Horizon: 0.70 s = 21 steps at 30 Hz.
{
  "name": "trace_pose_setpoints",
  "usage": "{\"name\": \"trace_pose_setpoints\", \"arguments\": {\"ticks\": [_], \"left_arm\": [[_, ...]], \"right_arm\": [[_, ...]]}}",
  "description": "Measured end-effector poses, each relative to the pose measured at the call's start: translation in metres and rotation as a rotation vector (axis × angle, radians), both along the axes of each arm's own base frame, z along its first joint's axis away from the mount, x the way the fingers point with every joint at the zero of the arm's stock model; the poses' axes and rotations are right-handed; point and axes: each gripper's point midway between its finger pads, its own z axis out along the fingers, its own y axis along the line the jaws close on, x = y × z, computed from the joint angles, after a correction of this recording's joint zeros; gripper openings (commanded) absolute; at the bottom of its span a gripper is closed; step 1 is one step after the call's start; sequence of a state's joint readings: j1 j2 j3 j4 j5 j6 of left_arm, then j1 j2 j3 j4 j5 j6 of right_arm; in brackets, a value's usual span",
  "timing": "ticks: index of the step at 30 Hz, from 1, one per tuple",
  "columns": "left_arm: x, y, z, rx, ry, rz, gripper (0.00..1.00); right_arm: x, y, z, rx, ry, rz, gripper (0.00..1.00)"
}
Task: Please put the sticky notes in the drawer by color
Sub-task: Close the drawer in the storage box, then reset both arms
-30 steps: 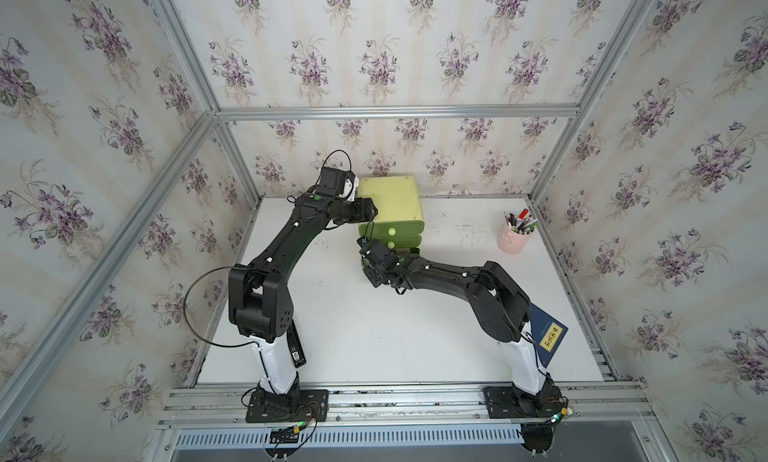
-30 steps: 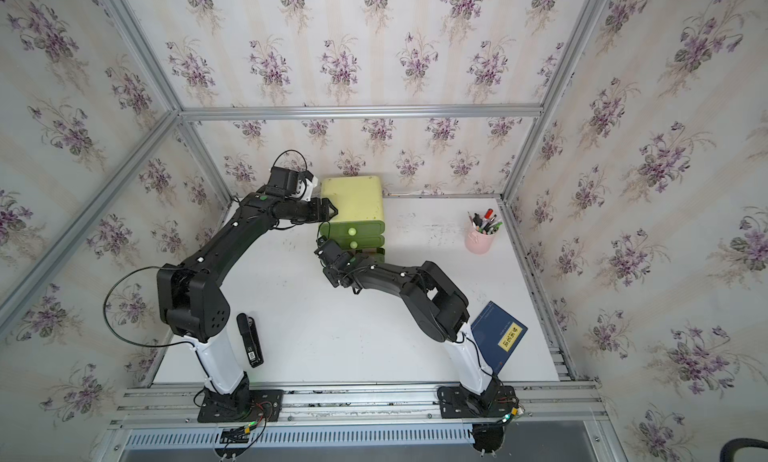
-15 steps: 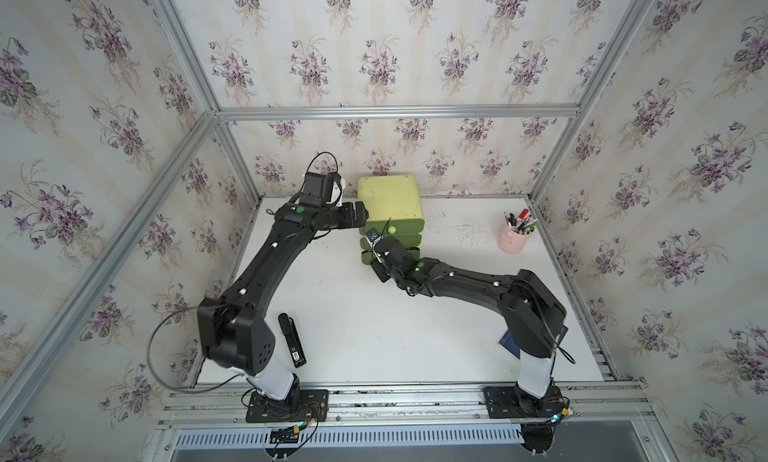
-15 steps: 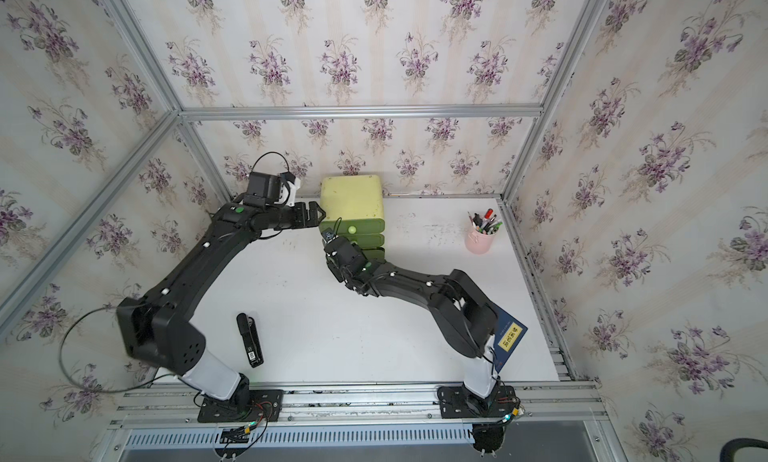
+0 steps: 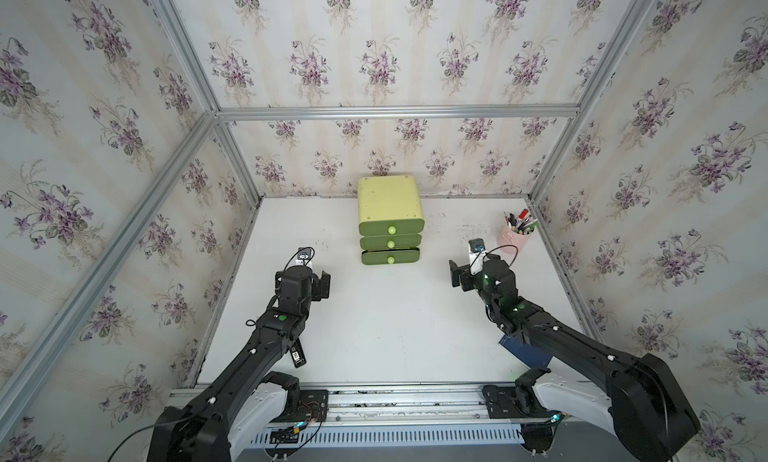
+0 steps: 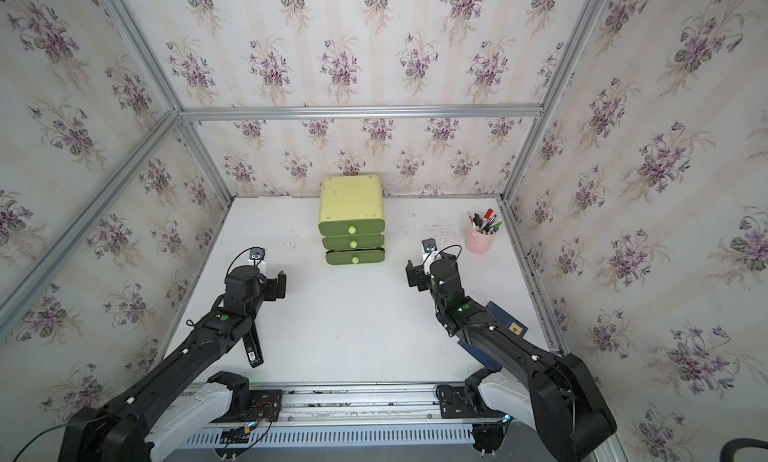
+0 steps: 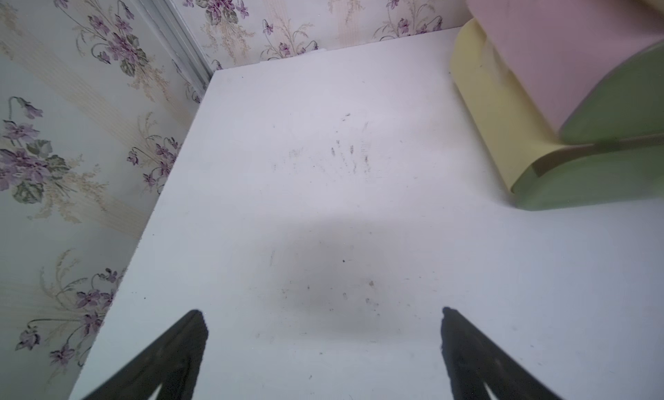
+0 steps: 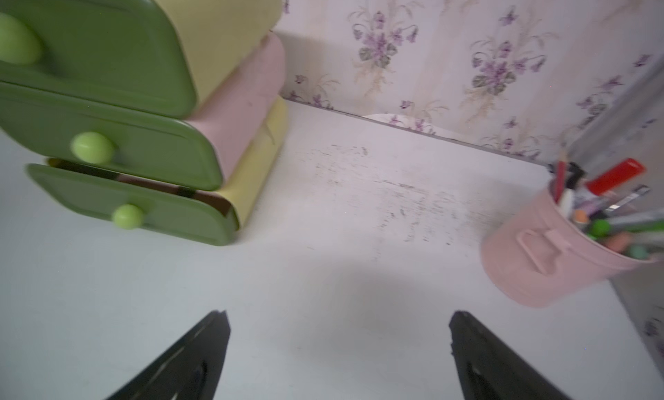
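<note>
Both arms' jaws gape wide, empty. We find no sticky notes on the table; the drawer chest stands at its rear, bottom drawer slightly ajar. Sorting seems done; next, we draw back, leaving the drawer ajar.

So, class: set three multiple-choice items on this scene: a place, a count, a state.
1. Where is the pink pen cup? A at the back, robot's right; B at the front, robot's left; C centre.
2. How many knobs does the drawer show? A two; B five; C three.
3. The right gripper is: A shut on a pen; B open and empty; C shut on a knob.
Key: 1 A, near the back right corner; 2 C, one per drawer face; 3 B, jaws apart, nothing between.
</note>
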<state>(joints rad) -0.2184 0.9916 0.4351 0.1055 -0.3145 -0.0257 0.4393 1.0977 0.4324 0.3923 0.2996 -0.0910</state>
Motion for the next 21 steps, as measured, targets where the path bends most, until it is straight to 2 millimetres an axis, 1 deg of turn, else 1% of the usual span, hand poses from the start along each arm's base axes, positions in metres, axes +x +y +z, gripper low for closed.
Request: {"name": "trace_pose_setpoints", "arguments": {"ticks": [2,4,5,6,8,10,12,13,14,15,16,17,19,21], "left_arm": [[0.006,0.013,-0.012,0.026,-0.017,0.039,1.0],[0.009,0.025,-0.025,0.04,-0.015,0.068,1.0],[0.012,0.031,-0.031,0.039,-0.018,0.087,1.0],[0.016,0.035,-0.035,0.032,-0.026,0.095,1.0],[0.024,0.043,-0.042,0.011,-0.041,0.111,1.0],[0.032,0.046,-0.048,-0.013,-0.06,0.114,1.0],[0.041,0.044,-0.061,-0.033,-0.061,0.096,1.0],[0.044,0.039,-0.069,-0.043,-0.036,0.071,1.0],[0.048,0.036,-0.069,-0.049,-0.019,0.053,1.0],[0.056,0.035,-0.062,-0.052,-0.031,0.041,1.0],[0.067,0.032,-0.049,-0.063,-0.076,0.024,1.0],[0.072,0.031,-0.04,-0.066,-0.101,0.019,1.0],[0.074,0.03,-0.039,-0.07,-0.101,0.01,1.0],[0.072,0.028,-0.045,-0.075,-0.077,-0.001,1.0]], "right_arm": [[0.005,-0.036,-0.003,0.008,-0.034,-0.093,1.0],[0.007,-0.065,-0.01,0.047,-0.068,-0.178,1.0],[0.007,-0.076,-0.018,0.053,-0.071,-0.206,1.0],[0.007,-0.081,-0.027,0.053,-0.061,-0.216,1.0],[0.01,-0.088,-0.046,0.054,-0.037,-0.227,1.0],[0.015,-0.092,-0.054,0.065,-0.049,-0.232,1.0],[0.019,-0.092,-0.06,0.075,-0.064,-0.228,1.0],[0.022,-0.092,-0.064,0.09,-0.065,-0.221,1.0],[0.023,-0.095,-0.066,0.105,-0.072,-0.219,1.0],[0.024,-0.101,-0.066,0.118,-0.082,-0.233,1.0],[0.024,-0.107,-0.067,0.136,-0.089,-0.25,1.0],[0.025,-0.108,-0.065,0.145,-0.094,-0.248,1.0],[0.031,-0.102,-0.056,0.163,-0.126,-0.212,1.0],[0.034,-0.1,-0.05,0.177,-0.147,-0.197,1.0]]}}
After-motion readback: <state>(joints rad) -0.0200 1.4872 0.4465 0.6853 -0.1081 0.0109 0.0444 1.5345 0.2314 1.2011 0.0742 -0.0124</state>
